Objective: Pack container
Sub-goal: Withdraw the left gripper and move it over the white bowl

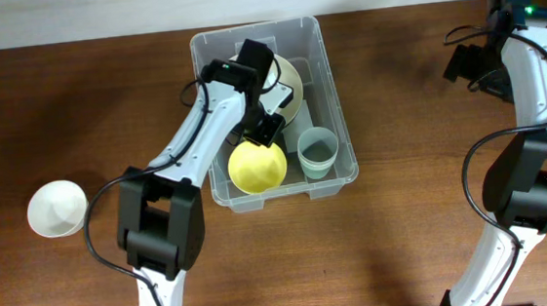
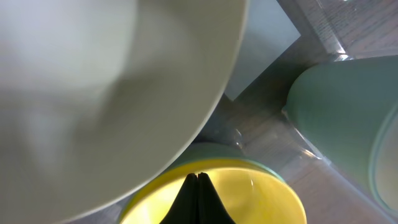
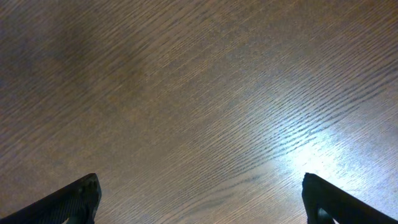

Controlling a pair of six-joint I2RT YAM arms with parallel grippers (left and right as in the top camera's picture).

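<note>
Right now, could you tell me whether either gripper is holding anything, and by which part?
Nothing appears held. The left gripper is shut on nothing, just above the yellow bowl; the right gripper stands open over the table.

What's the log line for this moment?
left gripper shut, in container over yellow bowl | right gripper open over table | packed: yellow bowl, teal cup, cream bowl | white bowl outside

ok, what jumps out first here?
The clear container, top centre in the overhead view, holds a yellow bowl, a teal cup and a pale bowl, with the left claw shut inside it. A lone white bowl sits outside, far left.
</note>
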